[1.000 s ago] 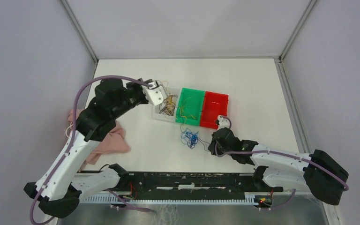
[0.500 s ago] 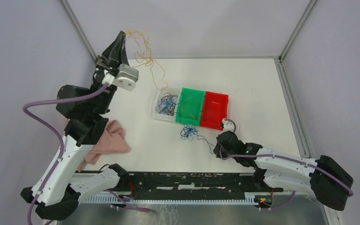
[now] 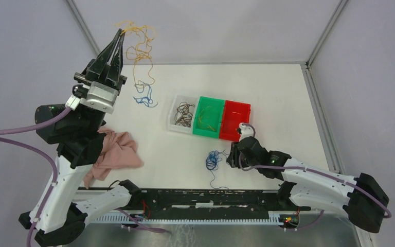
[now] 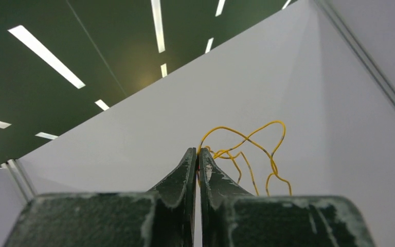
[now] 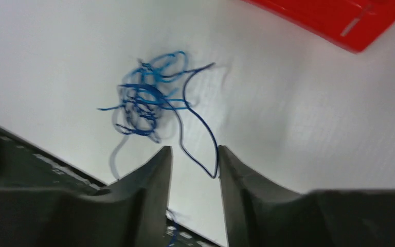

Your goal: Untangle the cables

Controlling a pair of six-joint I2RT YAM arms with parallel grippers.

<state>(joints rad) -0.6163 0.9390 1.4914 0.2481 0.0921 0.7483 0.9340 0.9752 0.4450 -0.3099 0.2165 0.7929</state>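
My left gripper is raised high at the back left, shut on a yellow-orange cable that dangles from its tips; the same cable shows in the left wrist view above the closed fingers. A blue strand hangs at the yellow cable's lower end. Dark brown cables lie in the clear bin. A blue tangle lies on the table left of my right gripper. In the right wrist view the blue tangle lies ahead of the gripper, which is open with a blue loop between its fingers.
A clear bin, a green bin with yellow strands and a red bin stand side by side mid-table. A pink cloth lies at the left. A black rail runs along the near edge.
My left gripper has risen further up and left with the yellow cable, pulling a blue strand out of the clear bin. The blue tangle has slid toward the near edge; my right gripper shifted slightly.
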